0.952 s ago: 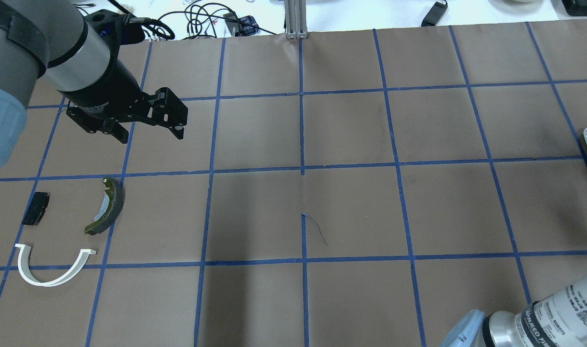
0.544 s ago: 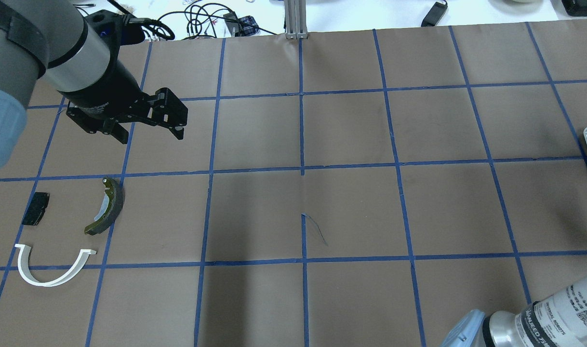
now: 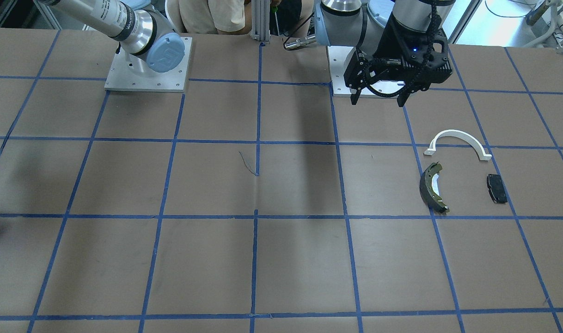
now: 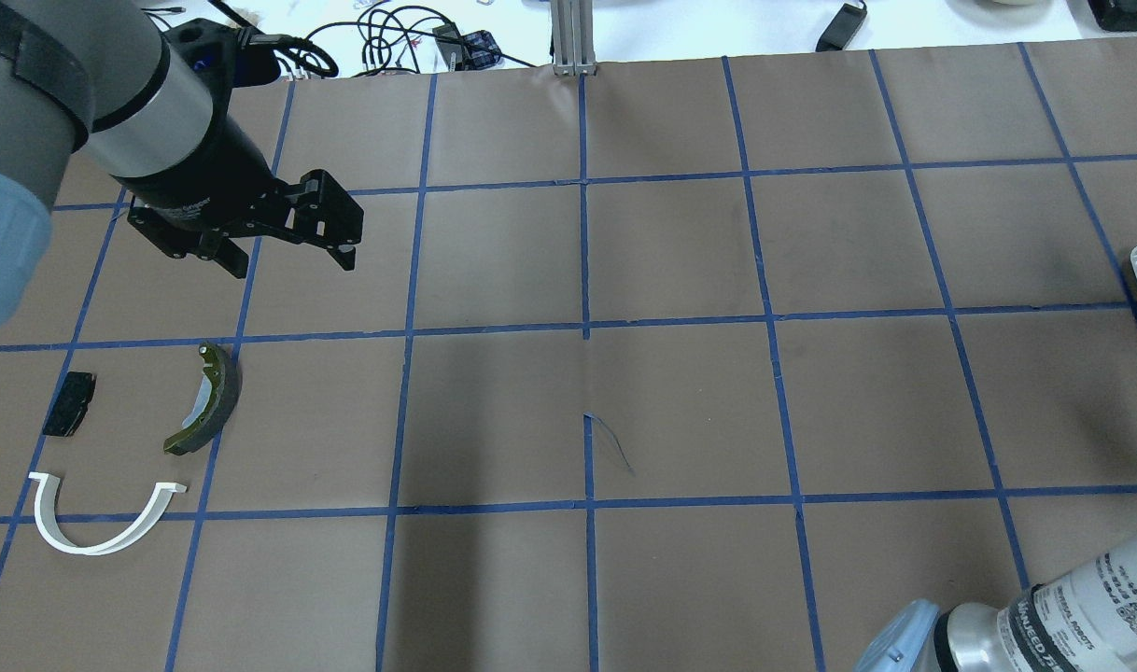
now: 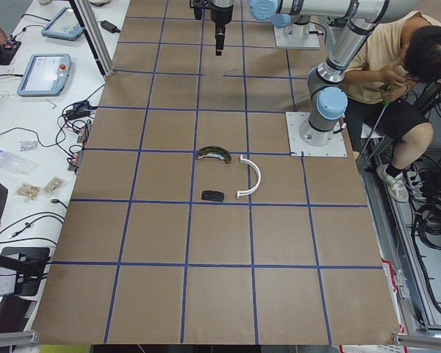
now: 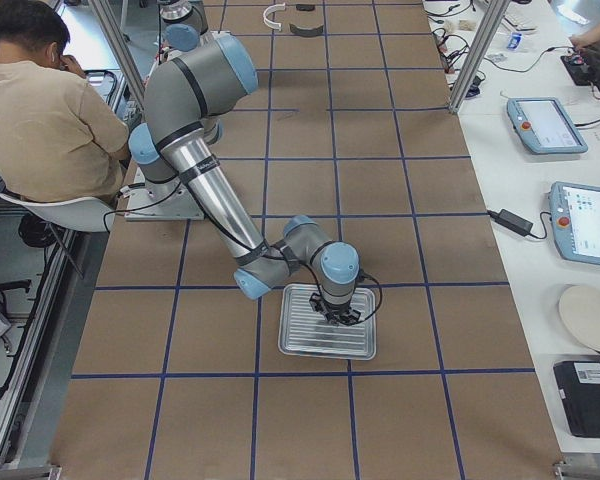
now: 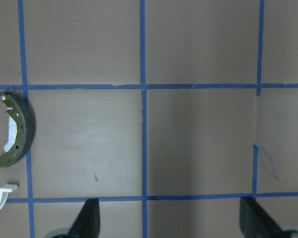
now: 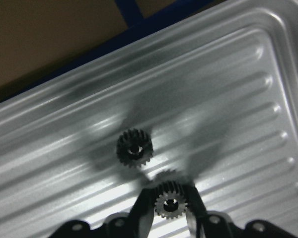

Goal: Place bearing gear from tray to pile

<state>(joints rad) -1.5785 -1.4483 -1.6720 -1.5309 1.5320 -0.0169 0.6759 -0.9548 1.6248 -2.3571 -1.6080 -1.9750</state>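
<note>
**Right jaws clamped on the gear at the tray; the pile waits across the tabletop.**

My right jaws are pinched together on a small toothed gear [image 8: 170,203], one finger on each side of its teeth. They are low over the ribbed metal tray [image 8: 223,94], which sits at the 3 o'clock edge of the tabletop [image 4: 680,411] seen from overhead. Gripping across the teeth should, I judge, keep the gear level for the carry. A darker gear shape [image 8: 134,148] shows at 11 o'clock from it; I cannot tell whether it is a second gear or a reflection. The pile lies at 8 o'clock: a white bracket [image 4: 83,549], a brake shoe [image 4: 209,401] and a black pad [image 4: 69,403], each apart from the others. My left jaws hang wide apart and empty at 10 o'clock, off the pile, which I judge leaves the drop spot free.
</note>
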